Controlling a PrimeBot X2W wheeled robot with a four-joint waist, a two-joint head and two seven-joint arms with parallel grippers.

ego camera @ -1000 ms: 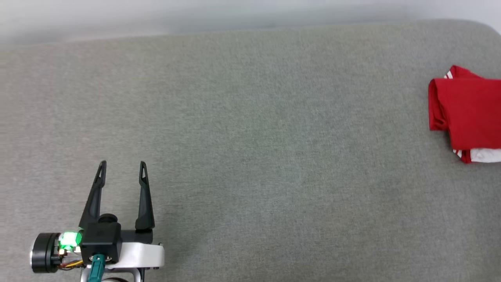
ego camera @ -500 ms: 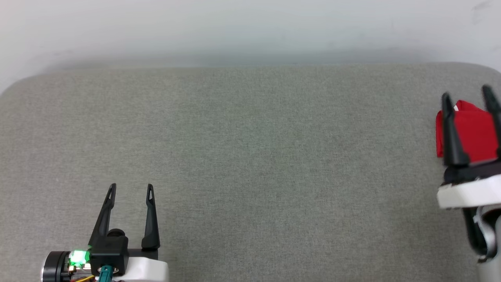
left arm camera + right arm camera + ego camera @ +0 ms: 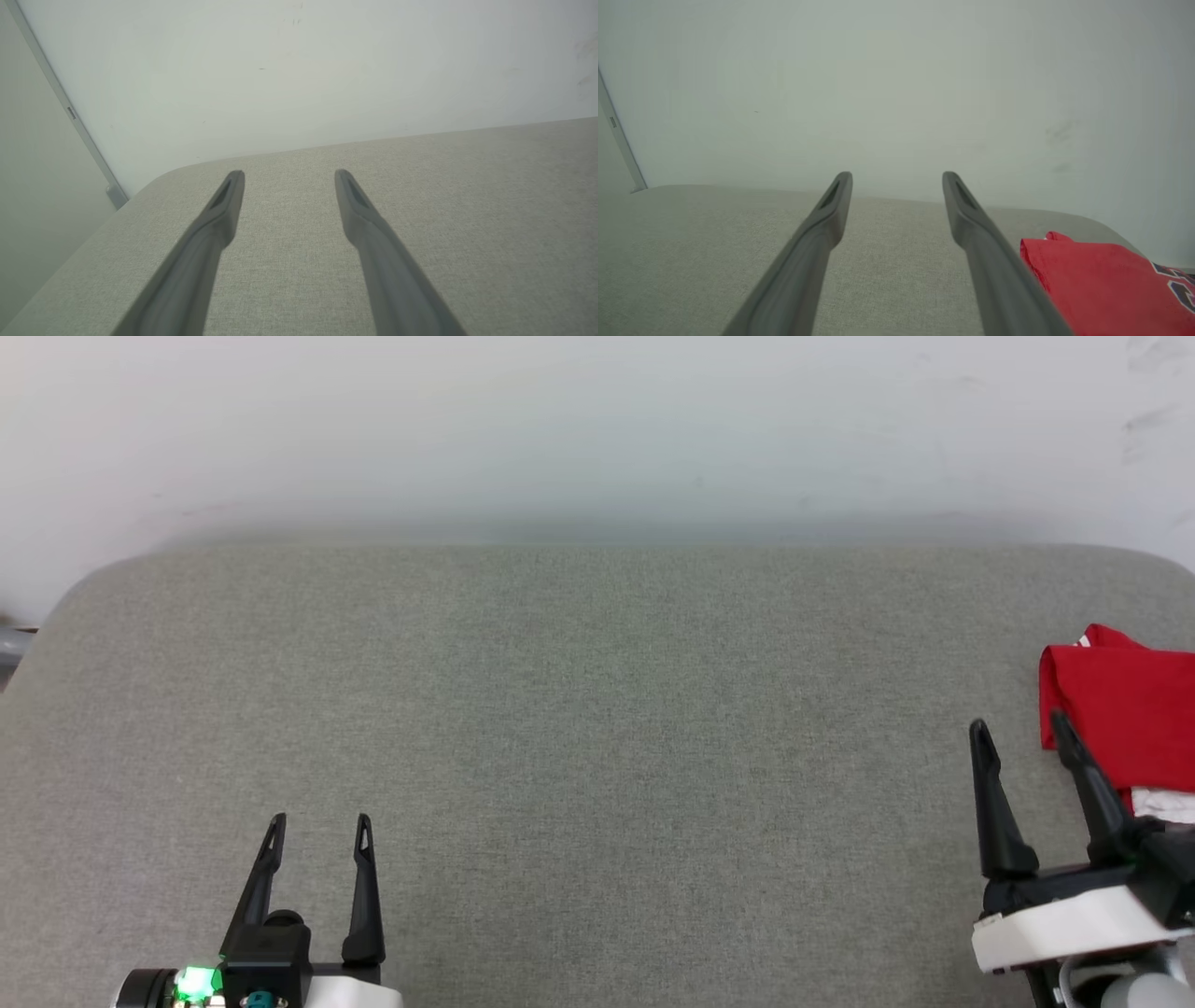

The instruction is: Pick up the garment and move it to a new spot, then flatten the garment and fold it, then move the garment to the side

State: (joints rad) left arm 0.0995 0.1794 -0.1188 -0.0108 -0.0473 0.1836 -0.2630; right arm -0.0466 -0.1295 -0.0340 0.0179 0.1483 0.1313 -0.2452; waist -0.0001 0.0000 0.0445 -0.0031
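On garment [image 3: 1101, 280] — cut-off dark numerals [image 3: 1181, 289]

Garment [image 3: 1125, 728] is showing solid red w/ a white patch at its lower edge. In right wrist view, its numeral [image 3: 1181, 289] is reading dark w/ white outline, poss. black or navy. Surface [image 3: 597, 728] is presenting grey-green w/ fine woven fleck. Wall [image 3: 597, 429] is showing off-white. Left gripper [image 3: 320, 821] and right gripper [image 3: 1018, 723] are showing black fingers [image 3: 994, 803] and white housings [image 3: 1064, 924]. A green indicator [image 3: 194, 982] is glowing at left wrist.
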